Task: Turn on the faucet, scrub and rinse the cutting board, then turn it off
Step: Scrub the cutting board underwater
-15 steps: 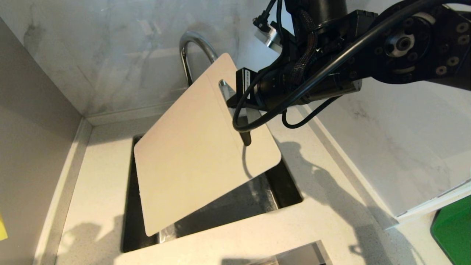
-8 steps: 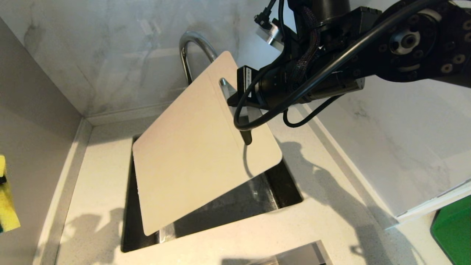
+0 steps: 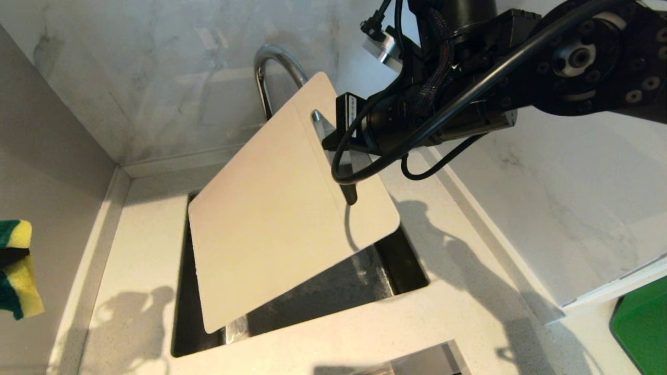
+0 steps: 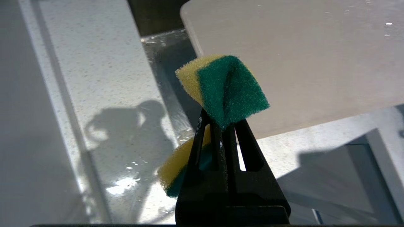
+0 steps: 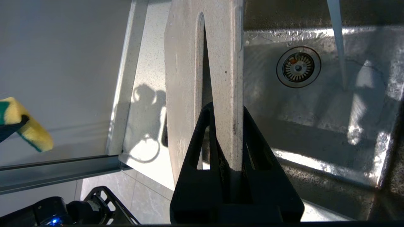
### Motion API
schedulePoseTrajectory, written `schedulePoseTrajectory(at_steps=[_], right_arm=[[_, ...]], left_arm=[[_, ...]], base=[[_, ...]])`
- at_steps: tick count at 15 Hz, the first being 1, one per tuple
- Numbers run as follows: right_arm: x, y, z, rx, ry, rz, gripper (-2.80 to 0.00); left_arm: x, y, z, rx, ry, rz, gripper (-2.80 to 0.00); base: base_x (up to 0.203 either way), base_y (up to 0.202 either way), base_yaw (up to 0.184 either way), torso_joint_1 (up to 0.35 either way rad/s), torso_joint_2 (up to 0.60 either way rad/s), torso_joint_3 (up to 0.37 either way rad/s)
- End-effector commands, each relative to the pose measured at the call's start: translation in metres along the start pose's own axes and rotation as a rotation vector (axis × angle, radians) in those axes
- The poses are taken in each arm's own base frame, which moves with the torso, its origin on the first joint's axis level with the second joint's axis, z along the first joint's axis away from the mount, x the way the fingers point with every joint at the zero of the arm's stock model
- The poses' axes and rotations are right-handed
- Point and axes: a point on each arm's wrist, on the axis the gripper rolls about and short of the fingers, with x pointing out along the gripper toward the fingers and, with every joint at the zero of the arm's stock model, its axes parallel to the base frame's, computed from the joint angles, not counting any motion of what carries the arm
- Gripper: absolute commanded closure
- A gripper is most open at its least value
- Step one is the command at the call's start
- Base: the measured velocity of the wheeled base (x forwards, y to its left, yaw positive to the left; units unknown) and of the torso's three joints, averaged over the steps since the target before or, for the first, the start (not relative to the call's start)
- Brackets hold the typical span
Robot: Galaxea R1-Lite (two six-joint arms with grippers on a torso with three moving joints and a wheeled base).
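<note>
Cutting board (image 3: 276, 208) hangs tilted above the sink (image 3: 401, 271), and you can see your right tool (image 5: 227, 138) clenched on its handle end, one finger passing through the elongated slot and the other on the outer edge, so the strip beside the slot is pinched between them. From the head view the board's high corner leans up against the faucet (image 3: 271, 67), whose chrome arch rises behind it, while the low corner dips over the near left part of the basin. In the right wrist view a thin stream of water (image 5: 337, 44) falls into the basin beside the drain (image 5: 298, 66), apart from the board. Your left tool (image 4: 221, 126) is clamped on a yellow and green sponge (image 4: 225, 86), held at the far left of the head view above the pale table (image 3: 140, 250), well apart from the board's face. Through the left wrist camera the sponge's green side faces the board's lower corner, with a gap between them. A green slab (image 3: 643, 325) sits at the far right.
</note>
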Motion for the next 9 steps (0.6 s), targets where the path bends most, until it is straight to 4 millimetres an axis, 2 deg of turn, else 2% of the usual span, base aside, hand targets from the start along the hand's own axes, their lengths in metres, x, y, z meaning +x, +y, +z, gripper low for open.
schedulePoseTrajectory(at_steps=[1,5,9], right_arm=[[0.001,0.000,-0.001,0.003,0.004,0.001,0.00],[0.001,0.000,-0.001,0.002,0.004,0.001,0.00],[0.001,0.000,-0.001,0.002,0.004,0.001,0.00]], left_arm=[[0.009,0.000,0.000,0.005,0.030,0.037,0.00],[0.018,-0.001,0.001,0.035,0.058,0.084,0.00],[0.020,-0.004,-0.001,0.040,0.063,0.057,0.00]], base=[[0.000,0.000,0.000,0.000,0.00,0.000],[0.000,0.000,0.000,0.000,0.00,0.000],[0.000,0.000,0.000,0.000,0.00,0.000]])
